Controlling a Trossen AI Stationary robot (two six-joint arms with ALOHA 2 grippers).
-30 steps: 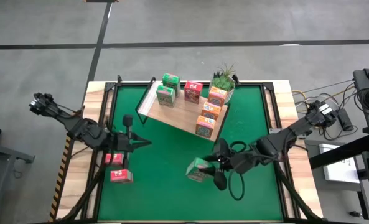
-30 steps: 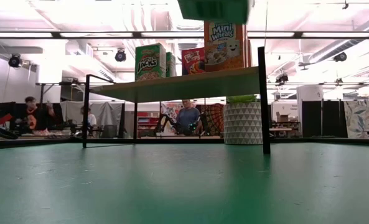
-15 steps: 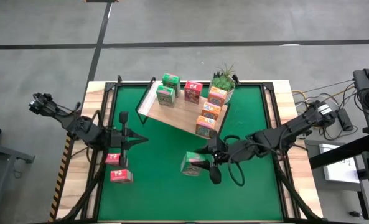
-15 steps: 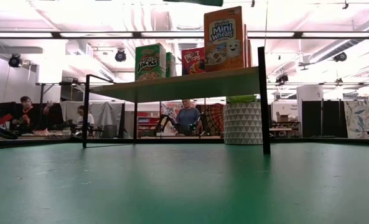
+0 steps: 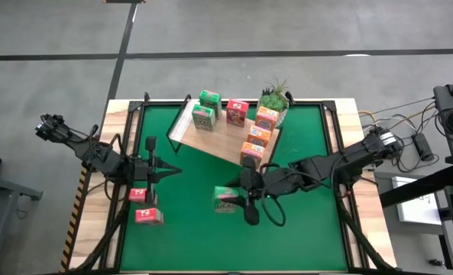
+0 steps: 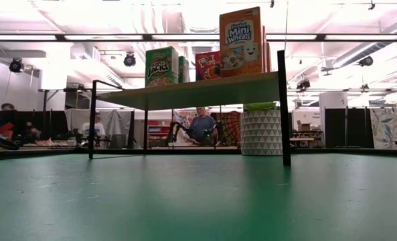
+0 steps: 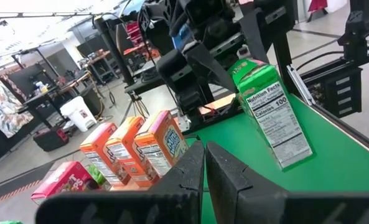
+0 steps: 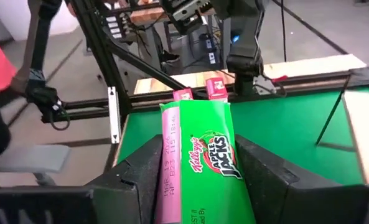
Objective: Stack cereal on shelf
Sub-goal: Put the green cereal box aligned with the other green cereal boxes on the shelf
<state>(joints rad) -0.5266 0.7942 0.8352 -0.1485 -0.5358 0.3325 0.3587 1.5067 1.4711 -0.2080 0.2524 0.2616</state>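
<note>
Right arm stretched across toward the middle, right gripper (image 5: 241,200) clamped with 2 fingers on something, left arm waiting at left side, left gripper (image 5: 167,171) fingers pressed together

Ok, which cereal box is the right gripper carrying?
Start at the wooden shelf on the green mat. Just in front of it, the right gripper holds a green cereal box off the mat. It is the only green box not on the shelf.

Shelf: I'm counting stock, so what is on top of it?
On the shelf: two green boxes, one pink-red box, three orange boxes. The plant stands at its far corner; its base is hidden.
</note>
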